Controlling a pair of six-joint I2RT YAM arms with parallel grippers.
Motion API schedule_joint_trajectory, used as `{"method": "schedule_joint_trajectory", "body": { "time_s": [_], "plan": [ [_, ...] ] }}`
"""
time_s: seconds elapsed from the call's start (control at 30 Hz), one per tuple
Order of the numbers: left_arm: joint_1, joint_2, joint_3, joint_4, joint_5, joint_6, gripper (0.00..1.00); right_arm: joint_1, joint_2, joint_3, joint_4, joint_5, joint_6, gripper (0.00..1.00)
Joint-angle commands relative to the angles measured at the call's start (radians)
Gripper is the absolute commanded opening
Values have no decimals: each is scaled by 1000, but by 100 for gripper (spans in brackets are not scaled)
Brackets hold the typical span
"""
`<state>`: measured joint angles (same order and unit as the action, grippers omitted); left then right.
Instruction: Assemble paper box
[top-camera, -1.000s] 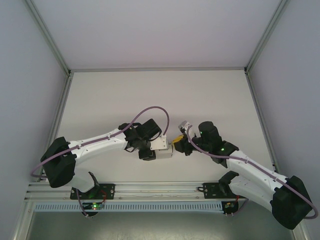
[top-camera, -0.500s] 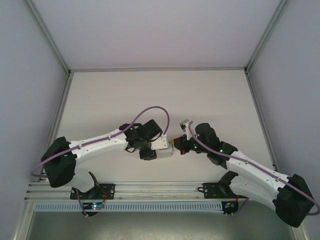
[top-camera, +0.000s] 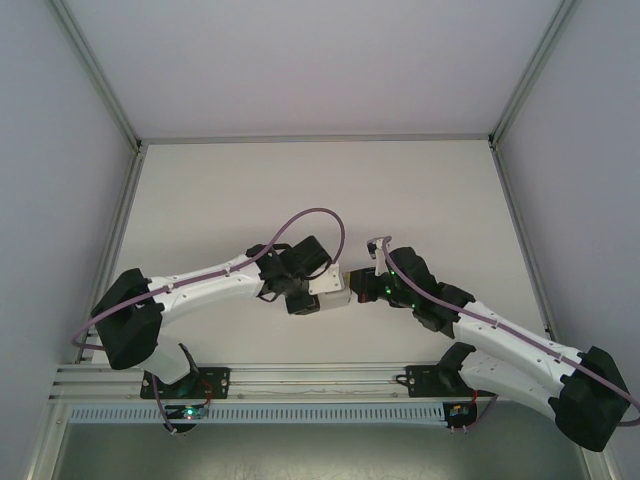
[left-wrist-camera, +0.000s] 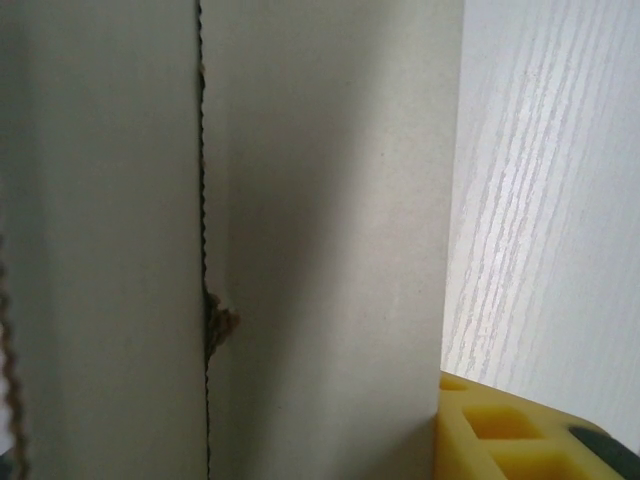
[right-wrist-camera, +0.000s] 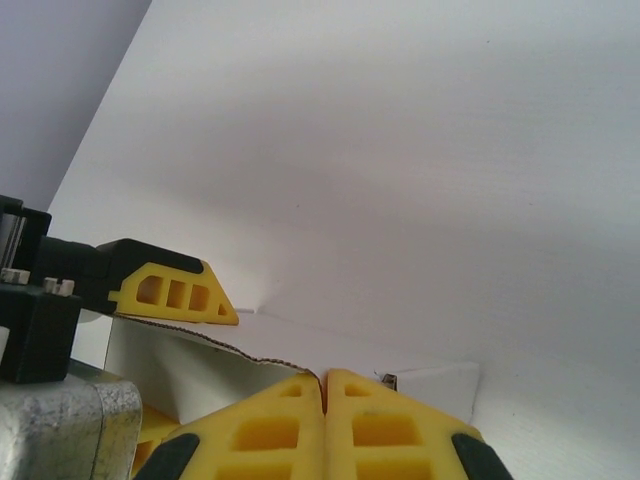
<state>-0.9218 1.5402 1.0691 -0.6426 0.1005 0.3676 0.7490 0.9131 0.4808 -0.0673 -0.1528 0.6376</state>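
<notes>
Left end effector (top-camera: 314, 297): jaws part open and clamped on the box (top-camera: 331, 285), holding it just off the tabletop (top-camera: 300, 190), slightly left of the midline and nearer the front edge than the back. In the right wrist view one left finger (right-wrist-camera: 170, 292) lies flat on the box's upper face, with its tip pointing at the right end effector. The left wrist view has the box hard up against the lens: pale card panels, and a ragged vertical seam (left-wrist-camera: 205, 250) between two of them with a small tear partway down. A yellow finger (left-wrist-camera: 495, 430) sits at the box's lower right corner; can't tell whose. Right end effector (right-wrist-camera: 323, 380): fingers fully together, no gap. Its tips sit right at the box's serrated top edge, on the end facing the right arm. Can't tell whether any card is nipped between them or they just butt against it. Seen from above, the two end effectors meet nose to nose with the box between them. The left one is on the box's left end and the right one touches its right end. Both arms reach in from the near corners. A purple cable (top-camera: 300, 225) loops above the left wrist.
</notes>
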Motion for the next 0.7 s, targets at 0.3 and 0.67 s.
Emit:
{"method": "schedule_joint_trajectory", "body": {
  "time_s": [0.3,0.67],
  "plan": [
    [-2,46,-26,122,-76,-48,45,15,-55,-226,183,46,-173,0],
    [9,60,14,143,-54,-40,48,18,-126,-304,213,127,-197,0]
  ]
}}
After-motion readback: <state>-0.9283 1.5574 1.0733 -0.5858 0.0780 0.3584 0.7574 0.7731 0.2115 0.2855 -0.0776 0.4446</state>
